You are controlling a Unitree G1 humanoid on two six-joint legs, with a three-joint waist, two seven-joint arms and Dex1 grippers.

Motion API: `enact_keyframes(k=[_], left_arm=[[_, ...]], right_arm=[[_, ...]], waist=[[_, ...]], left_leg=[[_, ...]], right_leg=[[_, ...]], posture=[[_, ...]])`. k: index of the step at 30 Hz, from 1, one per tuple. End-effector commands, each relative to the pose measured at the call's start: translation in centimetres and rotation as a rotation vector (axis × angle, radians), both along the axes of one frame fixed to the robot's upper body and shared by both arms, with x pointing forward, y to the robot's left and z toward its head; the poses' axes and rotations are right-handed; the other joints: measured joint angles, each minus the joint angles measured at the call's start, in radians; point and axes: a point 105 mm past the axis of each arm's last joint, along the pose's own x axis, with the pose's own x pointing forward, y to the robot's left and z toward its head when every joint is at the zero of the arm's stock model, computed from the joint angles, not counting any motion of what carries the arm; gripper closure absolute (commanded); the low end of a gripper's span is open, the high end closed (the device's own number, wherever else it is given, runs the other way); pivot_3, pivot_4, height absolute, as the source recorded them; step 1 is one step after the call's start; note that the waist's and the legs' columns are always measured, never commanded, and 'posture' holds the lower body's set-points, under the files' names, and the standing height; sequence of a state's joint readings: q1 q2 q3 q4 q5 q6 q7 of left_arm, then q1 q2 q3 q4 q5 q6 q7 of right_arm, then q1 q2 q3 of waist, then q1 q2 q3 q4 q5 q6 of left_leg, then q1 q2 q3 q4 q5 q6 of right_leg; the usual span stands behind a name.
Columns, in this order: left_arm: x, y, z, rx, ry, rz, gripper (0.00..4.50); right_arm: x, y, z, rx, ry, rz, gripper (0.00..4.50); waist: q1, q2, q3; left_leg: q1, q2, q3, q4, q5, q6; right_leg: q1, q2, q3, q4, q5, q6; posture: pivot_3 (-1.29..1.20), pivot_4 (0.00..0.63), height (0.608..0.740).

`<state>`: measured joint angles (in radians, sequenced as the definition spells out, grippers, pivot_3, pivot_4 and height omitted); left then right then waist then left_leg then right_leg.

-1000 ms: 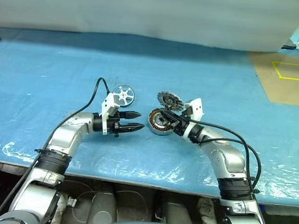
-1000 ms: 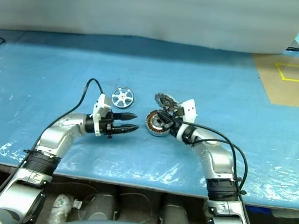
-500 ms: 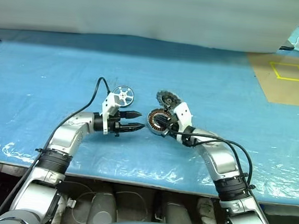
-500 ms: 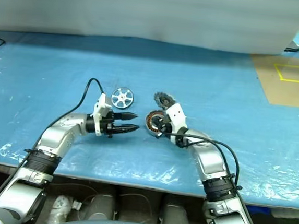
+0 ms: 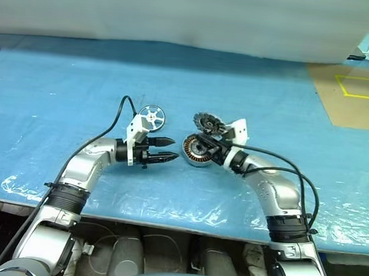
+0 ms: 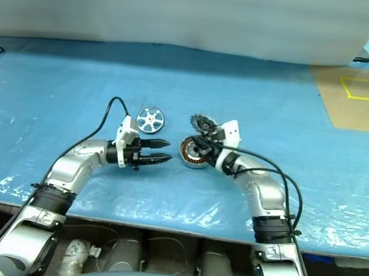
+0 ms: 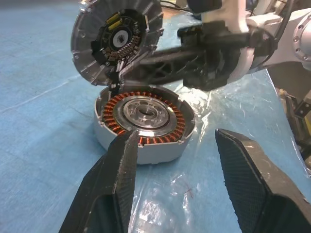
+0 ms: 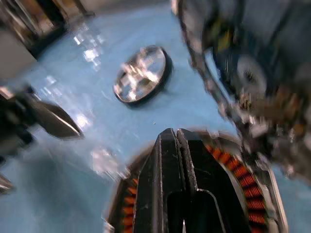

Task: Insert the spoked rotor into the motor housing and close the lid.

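We hold our left gripper (image 5: 168,148) level above the blue sheet (image 5: 59,88), pointing toward the middle, its two black fingers (image 7: 116,179) apart with nothing between them. Just beyond it, the spoked rotor (image 5: 152,116) lies flat on the sheet by itself. Next along, the motor housing (image 5: 196,149) sits on the sheet, copper windings facing up and open at the top. The lid (image 5: 208,123) stands tilted on edge above the housing's far rim, its ribbed face with the dark centre turned toward the housing. Our right gripper (image 8: 176,138) reaches in from the right over the housing, fingers pressed together; whether they touch the lid we cannot tell.
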<state>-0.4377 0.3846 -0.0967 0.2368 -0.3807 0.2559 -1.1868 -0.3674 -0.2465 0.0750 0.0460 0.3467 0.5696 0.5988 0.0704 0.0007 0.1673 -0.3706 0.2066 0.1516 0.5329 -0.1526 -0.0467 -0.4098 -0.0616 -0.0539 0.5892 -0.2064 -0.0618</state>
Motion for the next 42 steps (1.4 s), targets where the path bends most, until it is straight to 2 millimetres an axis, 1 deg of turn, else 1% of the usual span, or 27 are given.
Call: enact_keyframes(k=[1,3,4,5,8,11,13,16,18,19,21,22,24,25,26,29,30,31,33,34,36,39,40,42], left_arm=[[0.1,-0.2,0.8,-0.007,-0.040,-0.013,1.87],[0.1,-0.2,0.9,-0.006,-0.042,-0.012,1.87],[0.1,-0.1,0.9,-0.006,-0.042,-0.012,1.87],[0.1,-0.1,0.9,-0.007,-0.043,-0.011,1.87],[0.2,0.0,0.9,-0.006,-0.041,-0.009,1.87],[0.2,0.0,0.8,-0.005,-0.040,-0.010,1.87],[0.2,-0.1,0.9,-0.009,-0.040,-0.010,1.87],[0.3,-0.1,0.9,-0.010,-0.043,-0.007,1.87],[0.3,0.0,0.9,-0.010,-0.043,-0.006,1.87],[0.3,0.0,0.9,-0.009,-0.043,-0.005,1.87],[0.3,0.0,0.9,-0.009,-0.044,-0.004,1.87],[0.3,0.1,0.9,-0.008,-0.044,-0.003,1.87],[0.1,0.2,0.9,-0.009,-0.043,0.000,1.87],[0.1,0.2,0.9,-0.008,-0.043,0.001,1.87],[0.0,0.3,0.9,-0.007,-0.042,0.002,1.87],[0.0,0.4,0.8,-0.006,-0.041,0.004,1.87],[0.1,0.4,0.8,-0.006,-0.042,0.005,1.87],[0.1,0.3,0.8,-0.005,-0.042,0.005,1.87],[0.1,0.3,0.7,-0.006,-0.040,0.006,1.87],[0.1,0.2,0.7,-0.005,-0.039,0.005,1.87],[0.0,0.1,0.6,-0.007,-0.037,0.003,1.87],[0.0,-0.2,0.5,-0.012,-0.036,0.001,1.87],[0.0,-0.2,0.5,-0.014,-0.036,0.001,1.87],[0.0,-0.3,0.5,-0.019,-0.035,0.001,1.87]], right_arm=[[-0.1,0.2,-3.1,-0.247,-0.014,0.014,4.49],[-0.4,0.3,-3.8,-0.289,-0.015,0.021,4.49],[-0.4,0.5,-3.6,-0.280,-0.025,0.021,4.49],[-0.5,0.8,-3.0,-0.242,-0.042,0.030,4.49],[-0.7,1.1,-1.5,-0.146,-0.053,0.041,4.49],[-0.5,0.5,-2.0,-0.175,-0.044,0.024,4.49],[-0.6,0.5,-2.2,-0.176,-0.038,0.031,4.49],[-0.6,0.5,-2.1,-0.173,-0.038,0.033,4.49],[-0.6,0.7,-1.4,-0.127,-0.054,0.040,4.49],[-0.4,0.7,-0.3,-0.053,-0.064,0.025,4.49],[-0.1,0.5,1.3,0.043,-0.079,-0.001,4.49],[0.0,0.4,1.8,0.070,-0.084,-0.011,4.49],[-0.5,-0.1,3.5,0.092,-0.130,0.026,4.49],[-0.7,-0.2,4.0,0.097,-0.142,0.042,4.49],[-1.1,-0.3,4.3,0.062,-0.158,0.074,4.49],[-1.7,-0.5,3.3,-0.172,-0.195,0.164,4.49],[-1.4,-0.8,2.9,-0.330,-0.265,0.185,4.49],[-1.2,-1.1,2.6,-0.436,-0.317,0.202,4.49],[-1.1,-1.2,3.3,-0.654,-0.457,0.311,4.49],[-1.1,-1.1,3.8,-0.710,-0.503,0.358,4.49],[-0.8,-0.8,5.1,-0.768,-0.580,0.407,4.49],[-0.4,-0.1,7.0,-0.798,-0.655,0.467,4.49],[-0.4,0.1,7.4,-0.809,-0.672,0.488,4.49],[-0.6,0.3,7.5,-0.846,-0.690,0.562,4.49]], waist=[[-0.001,0.000,0.000],[0.000,-0.001,-0.001],[0.000,-0.001,-0.001],[0.000,-0.001,-0.001],[0.000,-0.001,-0.001],[0.000,-0.001,-0.001],[0.000,-0.001,-0.001],[0.000,-0.001,-0.001],[0.000,-0.001,-0.001],[0.000,-0.001,-0.001],[0.000,-0.001,-0.001],[0.000,-0.001,-0.001],[0.001,0.000,0.000],[0.001,0.000,0.000],[0.001,0.000,0.000],[0.002,0.000,0.000],[0.003,0.000,0.000],[0.003,0.000,0.000],[0.001,0.001,0.000],[-0.001,0.001,0.001],[-0.001,0.002,0.001],[-0.001,0.002,0.001],[0.000,0.002,0.001],[0.001,0.001,0.001]], left_leg=[[0.001,0.000,0.001,0.000,0.000,0.000],[0.006,0.000,0.001,0.000,0.000,0.000],[0.007,0.000,0.001,0.000,0.000,0.001],[0.009,0.000,0.001,0.000,-0.001,0.001],[0.010,0.000,0.001,0.000,-0.001,0.001],[0.008,0.000,0.001,0.000,-0.001,0.001],[0.007,0.000,0.001,0.000,-0.001,0.001],[0.006,0.000,0.001,0.000,-0.001,0.001],[0.006,0.000,0.001,0.000,-0.001,0.001],[0.006,0.000,0.001,0.000,-0.001,0.001],[0.006,0.000,0.001,0.000,-0.001,0.001],[0.004,0.000,0.001,0.000,-0.001,0.001],[0.002,0.000,0.000,0.000,-0.001,0.001],[0.001,0.000,0.000,0.000,-0.001,0.001],[0.000,0.000,0.000,0.000,-0.001,0.001],[0.000,0.000,0.000,-0.001,0.000,0.001],[0.001,0.000,0.000,-0.001,0.000,0.001],[0.001,0.000,0.000,0.000,0.000,0.001],[0.001,0.000,0.001,0.000,0.000,0.000],[0.001,0.000,0.001,0.001,0.000,0.000],[0.001,0.000,0.001,0.001,0.000,0.001],[0.001,0.000,0.001,0.001,-0.001,0.001],[0.001,0.000,0.001,0.001,-0.001,0.001],[0.000,0.000,0.001,0.001,-0.001,0.001]], right_leg=[[0.001,0.000,0.000,0.000,0.000,0.000],[0.005,0.000,0.000,0.000,0.000,0.001],[0.007,0.000,0.000,-0.001,-0.002,0.003],[0.008,-0.001,0.001,0.000,-0.004,0.008],[0.008,0.000,0.001,0.000,-0.005,0.008],[0.007,0.000,0.001,-0.001,-0.004,0.008],[0.006,0.000,0.001,-0.001,-0.001,0.002],[0.006,0.000,0.001,-0.001,-0.001,0.001],[0.006,0.000,0.001,-0.001,-0.001,0.001],[0.006,-0.001,0.001,-0.001,-0.001,0.001],[0.005,0.000,0.001,-0.001,-0.001,0.001],[0.004,0.000,0.001,-0.001,-0.001,0.001],[0.002,-0.001,0.001,-0.001,0.000,0.001],[0.001,-0.001,0.001,-0.001,0.000,0.001],[0.001,-0.001,0.001,-0.001,0.000,0.001],[0.001,0.000,0.001,-0.001,0.000,0.001],[0.001,0.000,0.001,-0.001,0.000,0.001],[0.002,0.000,0.001,-0.001,0.000,0.001],[0.002,0.000,0.001,-0.001,0.000,0.001],[0.001,0.000,0.001,0.000,0.000,0.001],[0.001,0.000,0.001,0.000,0.000,0.001],[0.001,0.001,0.001,0.000,0.000,0.001],[0.001,0.001,0.001,0.000,0.000,0.000],[0.001,0.001,0.001,0.000,0.000,0.000]], posture=[[0.00,0.150,0.740],[0.00,0.150,0.740],[0.00,0.150,0.740],[0.00,0.150,0.740],[0.00,0.150,0.740],[0.00,0.150,0.740],[0.00,0.150,0.740],[0.00,0.150,0.740],[0.00,0.150,0.740],[0.00,0.150,0.740],[0.00,0.150,0.740],[0.00,0.150,0.740],[0.00,0.150,0.740],[0.00,0.150,0.740],[0.00,0.150,0.740],[0.00,0.150,0.740],[0.00,0.150,0.740],[0.00,0.150,0.740],[0.00,0.150,0.740],[0.00,0.150,0.740],[0.00,0.150,0.740],[0.00,0.150,0.740],[0.00,0.150,0.740],[0.00,0.150,0.740]])
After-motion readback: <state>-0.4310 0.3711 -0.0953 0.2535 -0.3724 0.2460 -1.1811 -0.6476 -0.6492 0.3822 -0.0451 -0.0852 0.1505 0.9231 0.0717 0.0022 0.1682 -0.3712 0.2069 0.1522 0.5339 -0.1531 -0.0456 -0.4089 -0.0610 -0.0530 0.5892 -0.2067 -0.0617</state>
